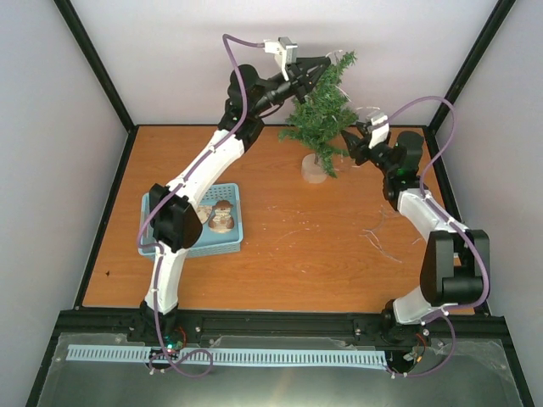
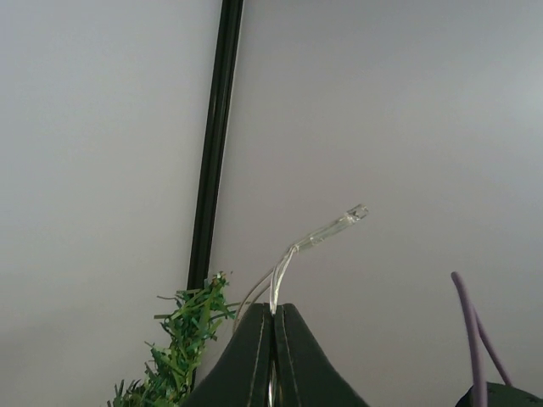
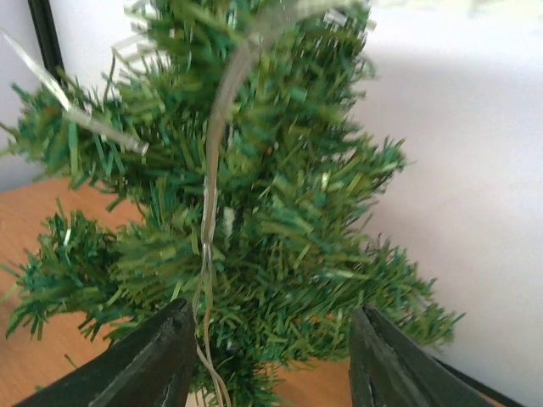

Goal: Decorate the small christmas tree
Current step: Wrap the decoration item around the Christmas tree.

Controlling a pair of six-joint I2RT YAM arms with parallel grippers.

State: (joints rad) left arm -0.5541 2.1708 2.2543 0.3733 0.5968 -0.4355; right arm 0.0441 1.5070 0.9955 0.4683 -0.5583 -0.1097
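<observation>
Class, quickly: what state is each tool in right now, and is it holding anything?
Left tool: closed, pinching the light wire.
Right tool: open, facing the small christmas tree, gripping nothing.

The small christmas tree (image 1: 321, 114), dark green and bristly, stands on its pale round base near the table's (image 1: 297, 246) far edge, right of middle.

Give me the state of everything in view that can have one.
small christmas tree, upright on its base.
left gripper, shut on the light wire.
light wire, pinched near its tip, hanging down over the tree.
right gripper, open, jaws either side of the lower branches.
blue basket, small decorations inside.
</observation>
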